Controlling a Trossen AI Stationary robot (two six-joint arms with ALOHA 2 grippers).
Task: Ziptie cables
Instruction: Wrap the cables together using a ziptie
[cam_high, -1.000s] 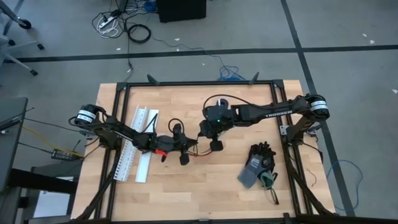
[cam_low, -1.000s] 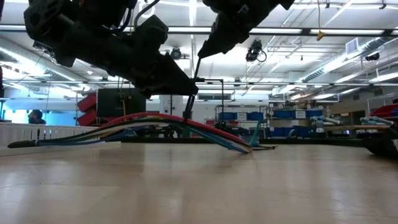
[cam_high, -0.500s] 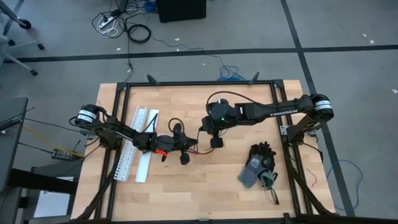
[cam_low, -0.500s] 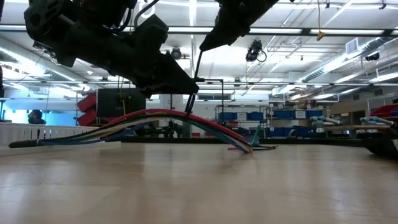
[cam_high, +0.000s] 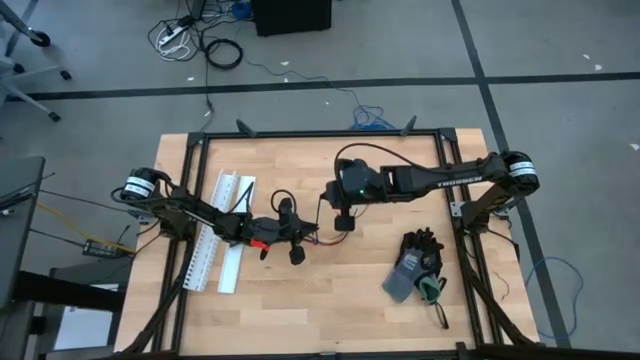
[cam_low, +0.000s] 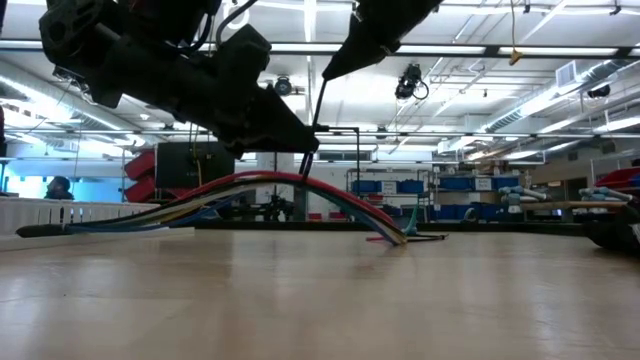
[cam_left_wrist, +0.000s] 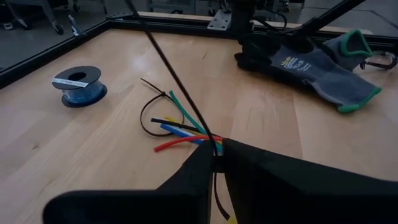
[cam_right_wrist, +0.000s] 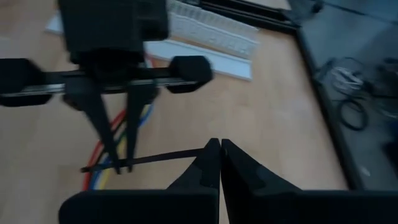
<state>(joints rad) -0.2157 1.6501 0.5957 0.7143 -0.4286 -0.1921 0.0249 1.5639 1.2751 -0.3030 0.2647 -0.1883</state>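
The cables (cam_low: 345, 203), a bundle of red, blue, yellow and green wires, arch up off the table at mid-table, with both ends on the wood. Their tips fan out beyond my left gripper (cam_left_wrist: 216, 160). A thin black ziptie (cam_low: 316, 115) rises from the top of the arch. My left gripper (cam_low: 308, 152) is shut on it low down by the cables. My right gripper (cam_low: 326, 74) is shut on it higher up. In the high view my left gripper (cam_high: 305, 240) sits just left of my right gripper (cam_high: 322, 208). My left gripper pinches the ziptie (cam_left_wrist: 214, 149) between its two fingertips, right where the strip meets the cable bundle. The fingers slant down from the table's left side. The cables pass under the fingertips; whether the fingers also touch them I cannot tell. My right gripper pinches the ziptie's free tail (cam_right_wrist: 202, 150) between its fingertips. It comes from the table's right side, slanting down, with the fingers across the strip. The strip runs straight and taut from there to my left gripper's fingers (cam_right_wrist: 115, 155).
A white slotted channel and a plain flat white strip lie at the table's left. A grey and green pair of gloves (cam_high: 415, 265) lies at the right. A blue wire spool (cam_left_wrist: 78, 84) and a second, looped ziptie (cam_left_wrist: 148, 118) rest on the wood beyond the cable tips.
My right gripper has risen a little and turned at the wrist, drawing the ziptie tail upward. The middle of the cable bundle has arched higher off the table, while its ends have stayed on the wood.
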